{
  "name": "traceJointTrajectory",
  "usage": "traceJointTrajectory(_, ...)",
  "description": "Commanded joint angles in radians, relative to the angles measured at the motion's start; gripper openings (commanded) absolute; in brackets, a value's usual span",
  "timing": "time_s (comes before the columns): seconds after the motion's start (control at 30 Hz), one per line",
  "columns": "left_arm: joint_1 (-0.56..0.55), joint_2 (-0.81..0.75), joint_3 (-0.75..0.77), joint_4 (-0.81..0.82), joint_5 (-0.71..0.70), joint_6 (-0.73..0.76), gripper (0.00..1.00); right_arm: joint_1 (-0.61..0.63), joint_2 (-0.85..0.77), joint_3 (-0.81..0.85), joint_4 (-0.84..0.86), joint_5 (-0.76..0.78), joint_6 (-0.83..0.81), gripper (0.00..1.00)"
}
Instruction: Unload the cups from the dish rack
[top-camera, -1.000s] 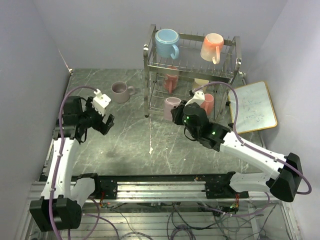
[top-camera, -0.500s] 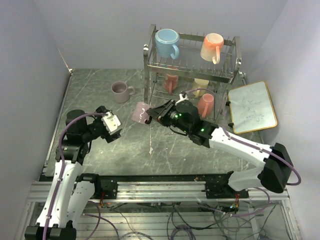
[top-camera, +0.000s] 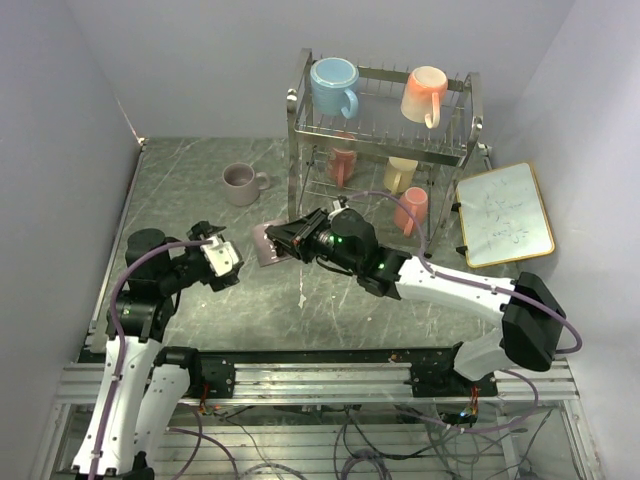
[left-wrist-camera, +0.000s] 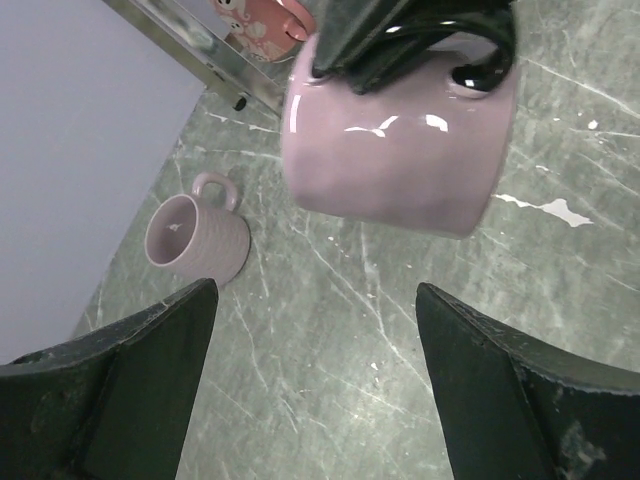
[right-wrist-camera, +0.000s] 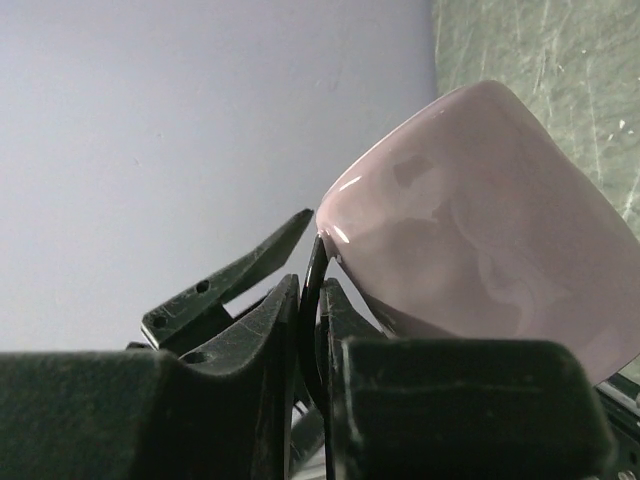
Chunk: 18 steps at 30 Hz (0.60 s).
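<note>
Mauve and glossy, a mauve mug (top-camera: 268, 243) is hanging tipped on its side over the grey marbled table (top-camera: 190, 215), at about 7 o'clock from the dish rack (top-camera: 293, 160). In the top view its long axis is running roughly 12 to 6 o'clock, base toward 12 and mouth toward 6. Its wall is plain, smooth and catching bright highlights; its handle is not showing clearly.

The right gripper (top-camera: 295, 235) is pinching the handle at the mug's side, fingers (right-wrist-camera: 300, 320) pressed close on it. The left gripper (top-camera: 222, 262) is sitting off the side wall, at the mug's 8 o'clock, jaws spread wide and gripping nothing.

A second mauve mug (top-camera: 240, 183) is standing upright on the table at the held one's 11 o'clock, well apart.
</note>
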Motion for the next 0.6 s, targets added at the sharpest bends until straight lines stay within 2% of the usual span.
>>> traceJointTrajectory(0.0,-0.008,-0.077,-0.027,-0.029,0.018,-0.024,0.95,0.014,0.02,0.096,0.068,0.068,0.009,0.0)
traceJointTrajectory(0.07,-0.008,-0.118,-0.06,0.0,0.014,-0.06,0.98,0.015,0.046,0.113,0.071,0.093,0.029,0.0)
traceJointTrajectory(0.23,-0.008,-0.181,-0.103,0.033,0.02,-0.107,0.99,0.022,0.126,0.183,0.06,0.175,0.127,0.0)
traceJointTrajectory(0.57,-0.009,-0.209,-0.235,0.331,-0.055,-0.222,0.94,0.061,0.267,0.312,0.116,0.134,0.254,0.0)
